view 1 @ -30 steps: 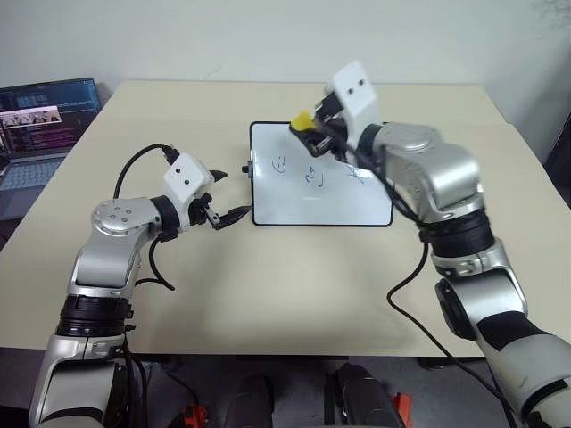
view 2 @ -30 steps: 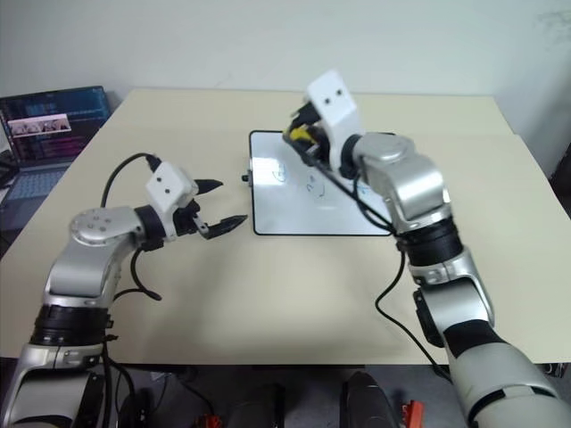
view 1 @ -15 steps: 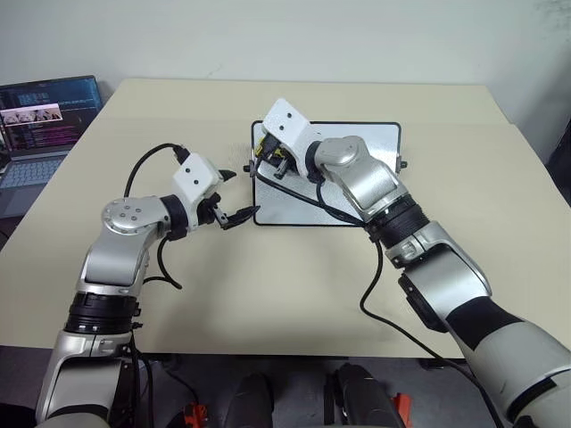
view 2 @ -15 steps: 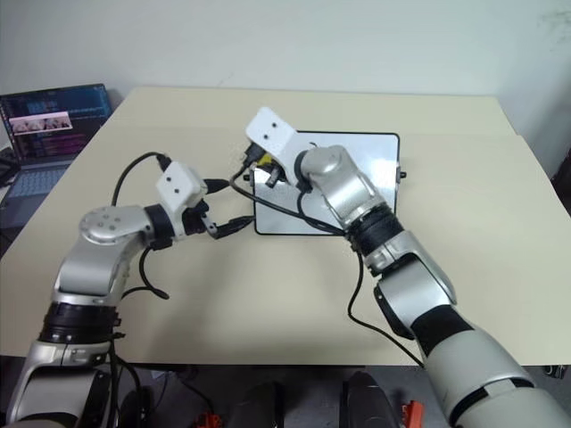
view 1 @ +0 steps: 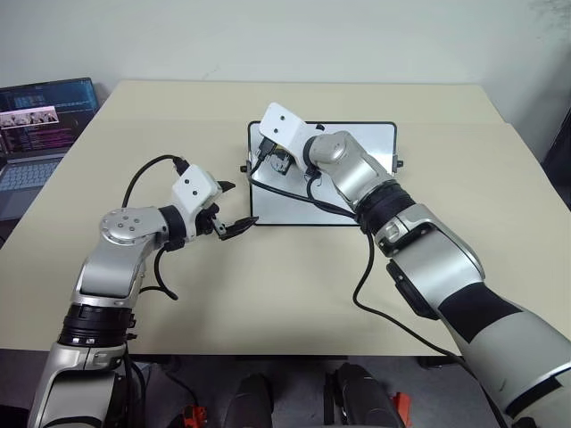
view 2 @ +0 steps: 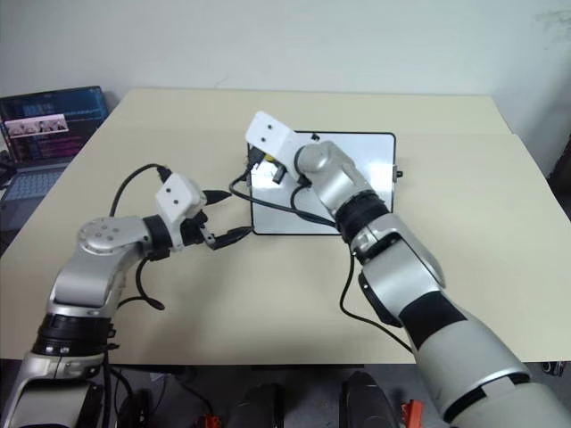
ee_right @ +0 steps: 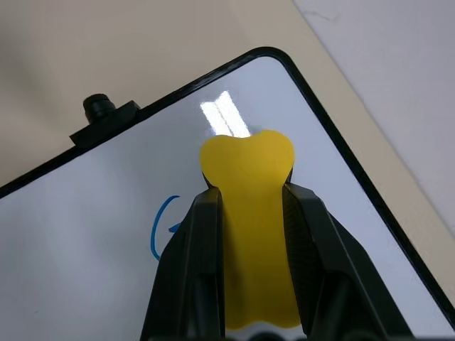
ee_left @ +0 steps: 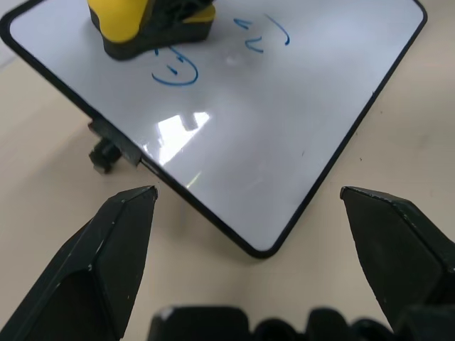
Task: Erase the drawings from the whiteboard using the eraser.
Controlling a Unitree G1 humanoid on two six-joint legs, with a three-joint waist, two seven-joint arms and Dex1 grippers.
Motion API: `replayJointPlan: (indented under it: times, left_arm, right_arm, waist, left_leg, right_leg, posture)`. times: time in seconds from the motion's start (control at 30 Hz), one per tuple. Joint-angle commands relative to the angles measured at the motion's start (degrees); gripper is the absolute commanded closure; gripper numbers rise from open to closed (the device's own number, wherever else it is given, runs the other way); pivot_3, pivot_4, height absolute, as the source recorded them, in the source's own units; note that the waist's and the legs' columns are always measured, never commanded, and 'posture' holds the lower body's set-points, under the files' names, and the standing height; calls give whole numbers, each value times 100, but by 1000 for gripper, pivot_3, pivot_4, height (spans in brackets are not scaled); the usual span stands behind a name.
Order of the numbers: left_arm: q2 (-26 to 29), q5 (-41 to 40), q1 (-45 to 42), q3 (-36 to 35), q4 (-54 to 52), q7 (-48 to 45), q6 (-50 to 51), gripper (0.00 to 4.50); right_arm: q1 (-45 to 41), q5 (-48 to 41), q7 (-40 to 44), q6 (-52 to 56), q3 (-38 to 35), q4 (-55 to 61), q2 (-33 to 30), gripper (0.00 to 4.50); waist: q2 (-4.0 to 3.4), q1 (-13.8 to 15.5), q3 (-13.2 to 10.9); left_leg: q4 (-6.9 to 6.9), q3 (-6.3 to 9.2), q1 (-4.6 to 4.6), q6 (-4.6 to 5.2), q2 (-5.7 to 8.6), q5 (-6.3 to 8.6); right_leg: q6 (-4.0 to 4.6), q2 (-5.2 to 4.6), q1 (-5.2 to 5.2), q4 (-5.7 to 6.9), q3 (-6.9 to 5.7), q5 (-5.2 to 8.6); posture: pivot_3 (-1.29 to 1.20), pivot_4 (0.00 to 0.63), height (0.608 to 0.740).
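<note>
Right tool (ee_right: 249, 206) is clenched on the yellow eraser (ee_right: 249, 213), which sits on the whiteboard (view 1: 357, 201) near its left far corner, just beside a blue circle of the drawings (ee_left: 174, 69); a second blue scribble (ee_left: 264, 34) lies a little farther along the board. Left tool (view 1: 234, 208) hangs released, fingers (ee_left: 106, 256) spread, just off the board's near left corner above the beige worktop (view 1: 268, 294). Far left stands a laptop (view 1: 36, 134)

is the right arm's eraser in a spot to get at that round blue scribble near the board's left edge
Probably yes. The right gripper is shut on the eraser, which sits on the whiteboard right beside the round scribble. Nothing lies between them; the left gripper hangs open off the board's near-left corner.
</note>
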State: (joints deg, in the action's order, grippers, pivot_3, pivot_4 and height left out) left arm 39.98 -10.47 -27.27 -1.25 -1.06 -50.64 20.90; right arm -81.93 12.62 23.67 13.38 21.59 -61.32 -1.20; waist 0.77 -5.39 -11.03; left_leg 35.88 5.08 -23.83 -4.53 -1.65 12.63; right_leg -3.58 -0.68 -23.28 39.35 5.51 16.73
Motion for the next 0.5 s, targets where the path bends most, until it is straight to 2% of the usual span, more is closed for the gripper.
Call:
replayJointPlan:
  times: [0.03,0.2,0.5]
  left_arm:
    - [106,-106,4,-183,-329,41,5,0]
    - [118,-116,60,-217,-392,99,46,0]
    - [155,-162,72,-241,-436,151,80,0]
  right_arm:
    - [-239,147,-205,-192,-126,-232,2,3673]
    - [-245,214,-166,-269,-125,-520,31,3720]
    - [242,429,856,-90,179,-438,250,3820]
  waist:
    - [0,-1,0]
    - [1,-4,0]
    - [6,-35,4]
  left_leg:
    - [3,1,0,0,0,0]
    - [12,4,8,-2,2,-2]
    - [16,6,31,-4,1,-4]
  right_leg:
    - [0,0,0,5,0,0]
    - [0,1,0,33,1,0]
    - [1,7,9,58,4,1]
  posture:
    - [0,150,740]
    - [0,150,740]
    - [0,150,740]
